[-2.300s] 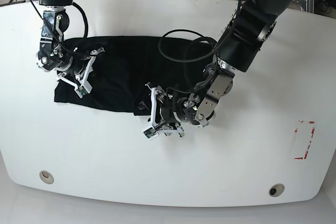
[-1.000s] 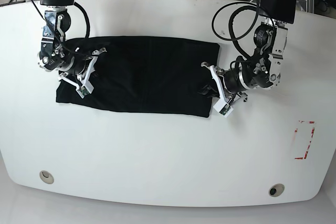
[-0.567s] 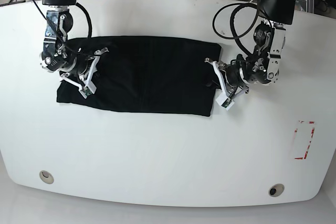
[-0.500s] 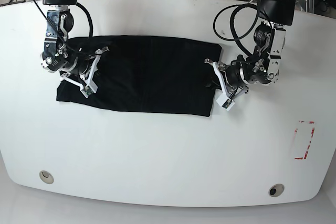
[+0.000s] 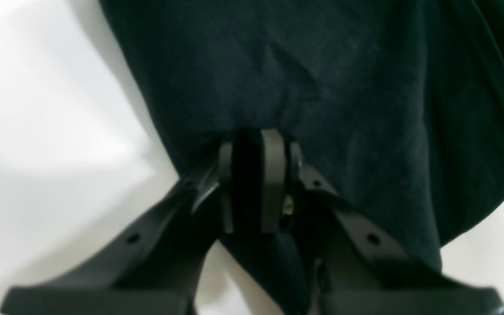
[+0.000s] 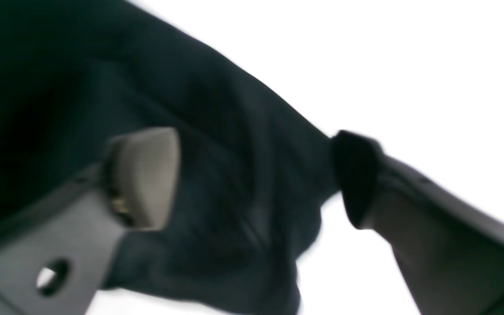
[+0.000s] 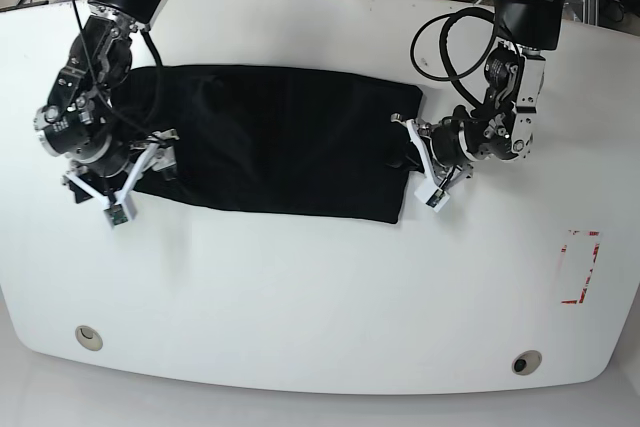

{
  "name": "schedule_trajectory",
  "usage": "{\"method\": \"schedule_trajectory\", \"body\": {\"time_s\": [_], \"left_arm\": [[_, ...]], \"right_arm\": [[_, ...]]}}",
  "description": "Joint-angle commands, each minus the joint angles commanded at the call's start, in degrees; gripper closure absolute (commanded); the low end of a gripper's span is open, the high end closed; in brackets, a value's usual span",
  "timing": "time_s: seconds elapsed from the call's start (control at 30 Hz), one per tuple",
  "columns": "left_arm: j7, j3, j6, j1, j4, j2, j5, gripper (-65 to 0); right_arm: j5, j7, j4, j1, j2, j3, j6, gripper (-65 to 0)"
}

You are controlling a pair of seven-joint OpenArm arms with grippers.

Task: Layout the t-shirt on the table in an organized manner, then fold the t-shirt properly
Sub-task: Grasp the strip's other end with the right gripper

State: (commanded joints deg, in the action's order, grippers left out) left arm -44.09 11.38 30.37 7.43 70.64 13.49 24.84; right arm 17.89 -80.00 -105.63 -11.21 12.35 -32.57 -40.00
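**Inspector A:** Where does the t-shirt (image 7: 275, 142) lie?

**Inspector B:** It lies spread as a broad black band across the upper half of the table (image 7: 320, 297), running from the left side of the base view to right of centre. The lower edge slants slightly. The fabric rests flat for most of its span, with some bunching at both ends.

**Inspector A:** State of the left gripper (image 5: 254, 183)?

**Inspector B:** The left wrist view shows its jaws drawn together, with a fold of the shirt's edge pinched between the pads. The cloth fans out above the clamp. In the base view this gripper (image 7: 428, 165) sits at the shirt's end on that view's right.

**Inspector A:** And the right gripper (image 6: 252, 175)?

**Inspector B:** The jaws stand wide apart. The right wrist view shows a corner of the shirt lying between the fingers, one grey pad (image 6: 145, 175) over the cloth and the dark tip at its edge. Whether either touches the fabric cannot be told; that view is blurred. In the base view this gripper (image 7: 120, 187) is at the shirt's lower corner on the view's left.
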Motion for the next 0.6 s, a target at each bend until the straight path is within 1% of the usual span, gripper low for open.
{"method": "schedule_trajectory", "body": {"time_s": [0.07,0.1,0.2,0.3,0.37,0.47,0.6], "left_arm": [[0.0,0.0,0.9,0.0,0.0,0.0,-0.4,-6.8],[0.0,0.0,2.0,-0.1,0.0,0.0,-0.7,-6.8],[0.0,-0.1,2.8,-0.2,0.0,-0.1,-1.6,-6.8],[0.0,-0.1,2.8,-0.2,0.0,-0.1,-1.8,-6.8],[0.0,-0.1,2.8,-0.2,0.0,-0.1,-1.8,-6.8],[0.0,-0.1,2.8,-0.2,0.0,-0.1,-1.8,-6.8],[0.0,-0.1,2.8,-0.2,0.0,-0.1,-1.8,-6.8]], "right_arm": [[0.0,0.0,1.6,-1.2,0.2,-2.7,0.00,-62.6],[0.1,0.0,3.1,-1.9,1.3,-5.2,0.00,-63.3],[1.6,0.0,7.0,-2.6,3.7,-7.6,0.00,-64.4],[6.2,0.0,13.7,-3.3,6.6,-9.6,0.00,-64.5],[10.0,0.0,20.3,-3.3,9.1,-10.8,0.00,-64.5],[14.1,0.0,28.3,-3.3,11.7,-11.2,0.00,-64.5],[18.5,0.0,34.8,-2.8,13.9,-11.0,0.00,-64.5]]}}
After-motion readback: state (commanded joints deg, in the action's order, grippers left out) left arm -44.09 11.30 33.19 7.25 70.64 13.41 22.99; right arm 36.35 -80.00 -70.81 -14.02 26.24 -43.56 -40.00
